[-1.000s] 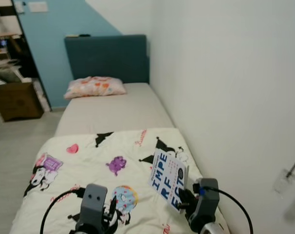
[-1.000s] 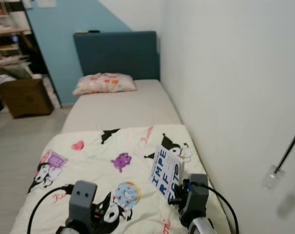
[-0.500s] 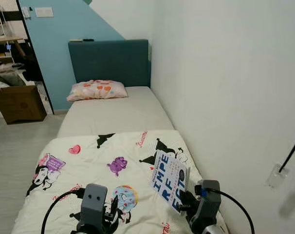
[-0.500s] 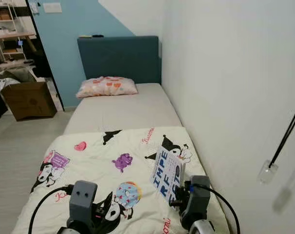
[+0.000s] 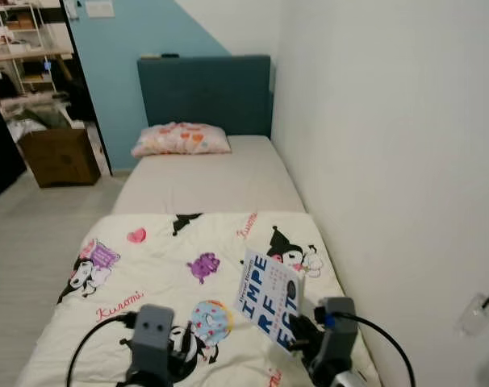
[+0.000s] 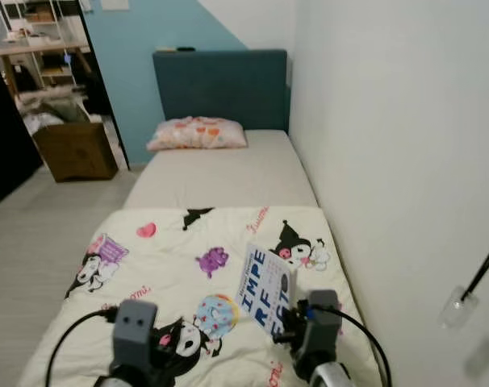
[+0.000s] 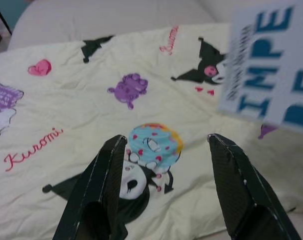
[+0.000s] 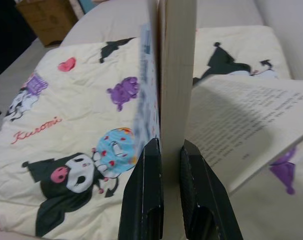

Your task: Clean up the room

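Note:
A white book (image 5: 269, 301) with big blue letters stands upright over the near right part of the bed, clamped in my right gripper (image 8: 166, 150). In the right wrist view its page edge (image 8: 177, 75) rises between the two black fingers (image 8: 147, 185), and one loose page (image 8: 241, 120) fans out to the side. My left gripper (image 7: 166, 142) hovers open over the cream cartoon-print blanket (image 5: 164, 266), with nothing between its fingers. The book's cover (image 7: 266, 65) shows at the edge of the left wrist view.
The bed (image 5: 208, 181) runs along the white wall (image 5: 390, 161) on the right, with a floral pillow (image 5: 180, 139) and a teal headboard (image 5: 204, 93) at the far end. A brown cardboard box (image 5: 59, 157) and shelves (image 5: 22, 56) stand at the far left on the pale floor (image 5: 35, 234).
The camera has swung to the left, so the whole scene sits further right in the picture. The book stays held in my right gripper; both grippers keep their pose.

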Available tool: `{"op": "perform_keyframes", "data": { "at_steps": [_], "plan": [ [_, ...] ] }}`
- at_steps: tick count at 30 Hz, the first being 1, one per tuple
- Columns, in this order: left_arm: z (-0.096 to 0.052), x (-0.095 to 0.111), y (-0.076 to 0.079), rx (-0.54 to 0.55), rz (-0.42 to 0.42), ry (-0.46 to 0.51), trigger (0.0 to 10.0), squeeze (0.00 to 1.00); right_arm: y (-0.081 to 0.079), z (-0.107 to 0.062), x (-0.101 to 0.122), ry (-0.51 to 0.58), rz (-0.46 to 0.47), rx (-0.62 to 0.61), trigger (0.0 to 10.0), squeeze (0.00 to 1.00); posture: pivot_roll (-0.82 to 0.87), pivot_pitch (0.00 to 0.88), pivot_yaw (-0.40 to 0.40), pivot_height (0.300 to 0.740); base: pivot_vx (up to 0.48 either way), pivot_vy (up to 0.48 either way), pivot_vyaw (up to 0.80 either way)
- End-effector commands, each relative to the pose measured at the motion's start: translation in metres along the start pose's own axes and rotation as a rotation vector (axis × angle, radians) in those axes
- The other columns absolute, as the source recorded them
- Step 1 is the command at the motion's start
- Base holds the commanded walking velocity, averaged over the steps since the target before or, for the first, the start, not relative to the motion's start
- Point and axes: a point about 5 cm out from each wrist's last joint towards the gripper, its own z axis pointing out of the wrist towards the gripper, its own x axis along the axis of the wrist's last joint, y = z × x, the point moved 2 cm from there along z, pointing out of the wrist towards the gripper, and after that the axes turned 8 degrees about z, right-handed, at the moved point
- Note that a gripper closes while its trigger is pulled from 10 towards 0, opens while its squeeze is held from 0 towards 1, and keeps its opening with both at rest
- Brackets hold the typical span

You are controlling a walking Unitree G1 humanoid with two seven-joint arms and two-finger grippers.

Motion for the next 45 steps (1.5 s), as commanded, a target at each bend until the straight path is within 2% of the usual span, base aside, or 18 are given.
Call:
{"op": "perform_keyframes", "data": {
  "at_steps": [1,26,45],
  "plan": [
    [-0.0033,-0.0056,-0.0036,0.009,0.003,-0.022,10.0,0.00,-0.0069,-0.0014,0.0034,0.031,0.001,0.024,10.0,0.00,0.02,0.159,-0.029,0.740,0.000,0.000,0.00],
    [-0.0028,-0.0053,-0.0073,0.024,-0.022,-0.016,10.0,0.00,-0.0068,0.0011,0.0046,0.038,0.009,0.028,10.0,0.00,0.02,0.144,-0.028,0.740,0.000,0.000,0.00],
    [-0.0042,-0.0037,-0.0052,0.006,-0.042,-0.014,10.0,0.00,-0.0074,0.0003,0.0034,0.038,0.019,0.028,10.0,0.00,0.02,0.134,-0.026,0.740,0.000,0.423,0.00]
  ]
}}
